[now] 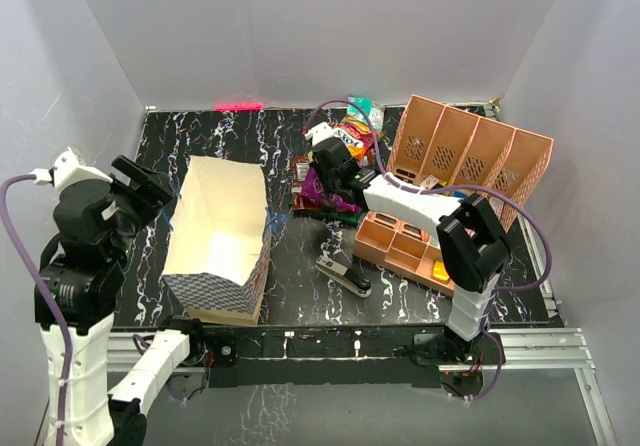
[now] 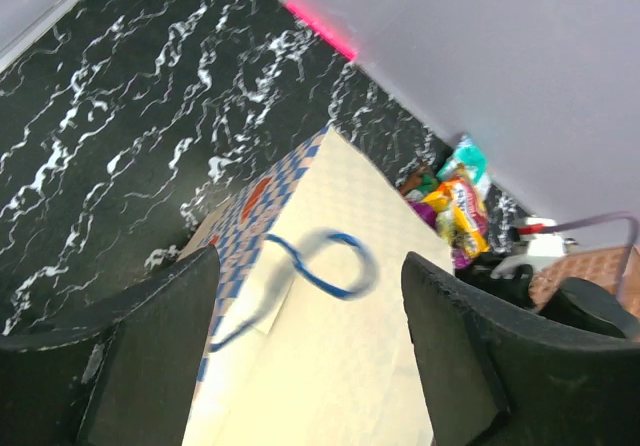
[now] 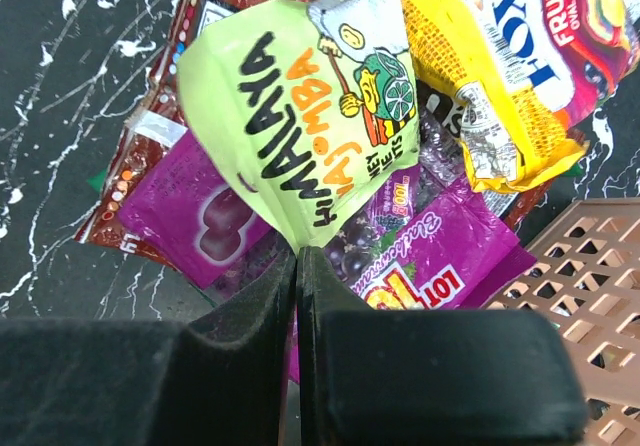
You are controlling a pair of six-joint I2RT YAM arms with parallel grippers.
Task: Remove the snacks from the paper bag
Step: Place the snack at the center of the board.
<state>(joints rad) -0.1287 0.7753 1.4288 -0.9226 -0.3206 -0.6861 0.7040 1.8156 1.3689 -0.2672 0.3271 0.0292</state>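
The paper bag (image 1: 220, 231) stands upright on the left of the table, its patterned band toward the near edge. My left gripper (image 1: 158, 184) hovers open by its far left side. In the left wrist view the jaws (image 2: 308, 262) stand wide apart over the cream bag (image 2: 340, 366), and a blurred blue string handle (image 2: 340, 261) hangs loose between them. The snacks (image 1: 340, 161) lie piled beside the organiser. My right gripper (image 3: 298, 256) is shut on the corner of a lime-green packet (image 3: 300, 106), above purple packets (image 3: 200, 216) and the orange Fox's packet (image 3: 500, 56).
A salmon-pink organiser (image 1: 470, 151) stands at the right, with its low compartment tray (image 1: 400, 246) in front. A black stapler (image 1: 345, 276) lies near the front, between bag and tray. White walls close in the back and both sides.
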